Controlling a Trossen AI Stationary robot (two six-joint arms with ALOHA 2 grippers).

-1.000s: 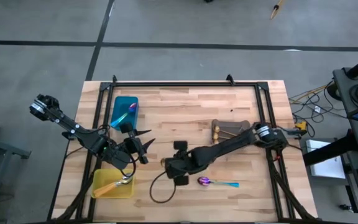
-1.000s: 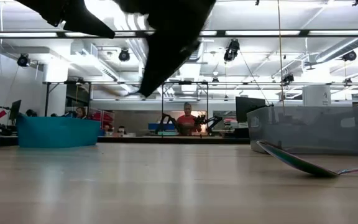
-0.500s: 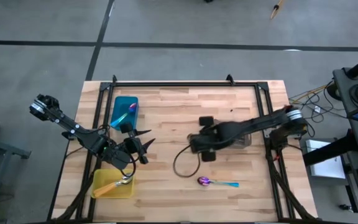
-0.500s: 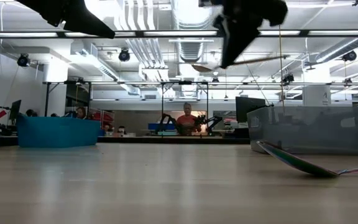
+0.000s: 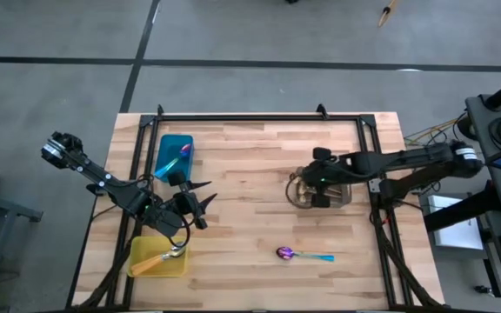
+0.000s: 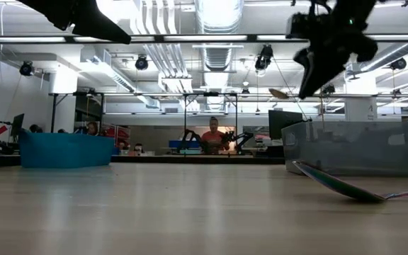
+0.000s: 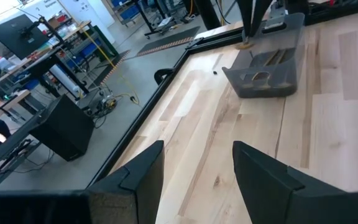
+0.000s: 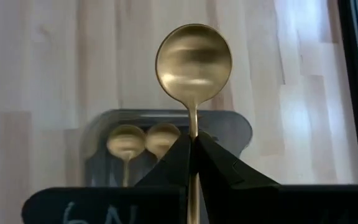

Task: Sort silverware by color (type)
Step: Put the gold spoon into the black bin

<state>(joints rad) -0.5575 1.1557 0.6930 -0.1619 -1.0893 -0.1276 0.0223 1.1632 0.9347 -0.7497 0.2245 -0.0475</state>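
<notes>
**A:** Teal tray (image 5: 174, 156) is loaded with a blue-purple spoon (image 5: 183, 150), the yellow tray (image 5: 156, 257) with an orange-handled one (image 5: 150, 260). The left gripper (image 5: 200, 203) is parked between them, fingers spread, nothing held.

**B:** One teal-handled spoon (image 5: 303, 255) is left on the table (image 5: 250, 156). A gold spoon (image 8: 193, 65) is clamped in the right gripper (image 5: 318, 186) above the grey tray (image 5: 322, 186). Nearly done, probably.

A pale, striped wooden table (image 5: 250, 156) with a black frame. On the left, a teal tray (image 5: 175, 155) at the far side and a yellow tray (image 5: 156, 257) near, holding an orange-handled spoon (image 5: 159, 257). A grey tray (image 8: 166, 146) on the right holds gold spoons (image 8: 135, 142). Another gold spoon (image 8: 193, 59) sits between black fingers (image 8: 219, 163). A purple spoon with a teal handle (image 5: 303, 255) lies near.
</notes>
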